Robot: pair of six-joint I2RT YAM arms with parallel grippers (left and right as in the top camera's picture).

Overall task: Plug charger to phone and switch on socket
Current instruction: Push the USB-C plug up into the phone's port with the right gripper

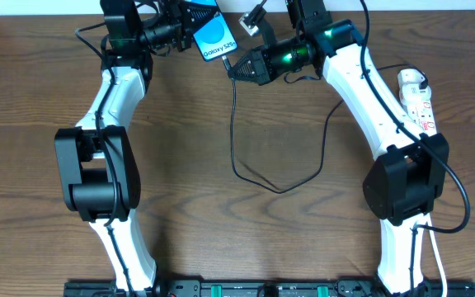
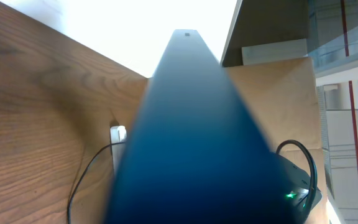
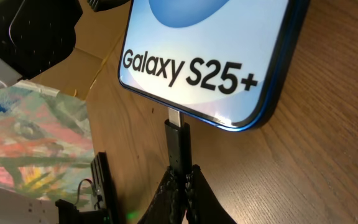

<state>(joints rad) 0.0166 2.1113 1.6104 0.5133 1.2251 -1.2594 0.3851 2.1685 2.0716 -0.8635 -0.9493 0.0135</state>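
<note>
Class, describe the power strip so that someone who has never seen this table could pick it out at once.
On the wooden table, look to the right edge, just outside the right arm. There lies the socket, a small elongated white power strip. Its red markings and boxy shape set it apart from the thin black charger cable looping across the table's middle.

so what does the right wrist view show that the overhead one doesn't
Only the right wrist view: the charger tip, pinched in the right gripper, meeting the bottom edge of the phone with bare metal showing, and a colourful painted sheet. Only the overhead: the socket near the right side of the table, and the cable looping across the wood. Both: the phone's lit Galaxy screen and the black cable.
</note>
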